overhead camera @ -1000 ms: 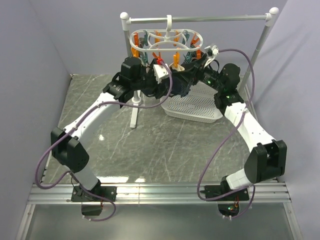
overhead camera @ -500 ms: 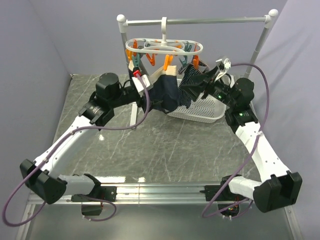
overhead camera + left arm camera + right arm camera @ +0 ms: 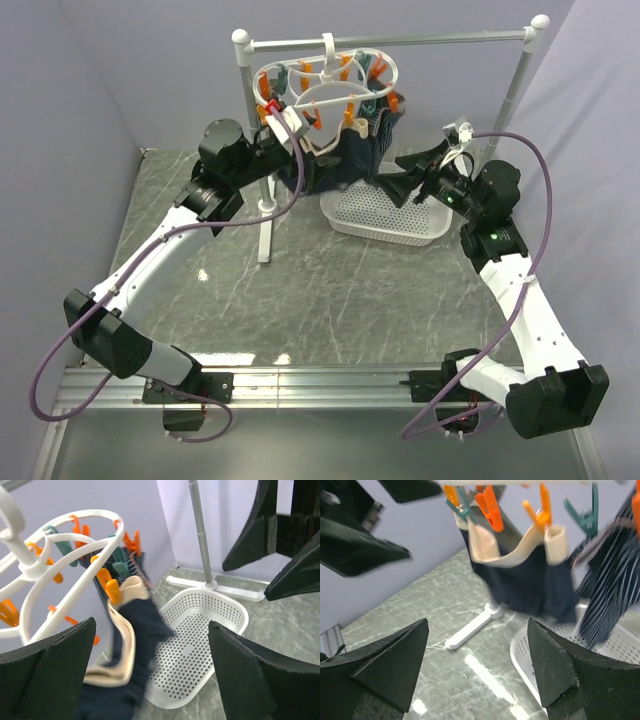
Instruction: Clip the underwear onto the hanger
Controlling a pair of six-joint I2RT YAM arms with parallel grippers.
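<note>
Plainly we see our left claw (image 3: 152, 625) and right claw (image 3: 478, 622) spread apart while the underwear (image 3: 520, 580) hangs pinned to the hanger (image 3: 32, 570).

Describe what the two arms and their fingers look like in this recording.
The left arm and the right arm share one build: white tubular links joined by chunky black joint housings. A loose purple cable trails along each arm from its base to its wrist. The left fingers and the right fingers are matte black, broad and wedge-shaped, with no visible markings.
</note>
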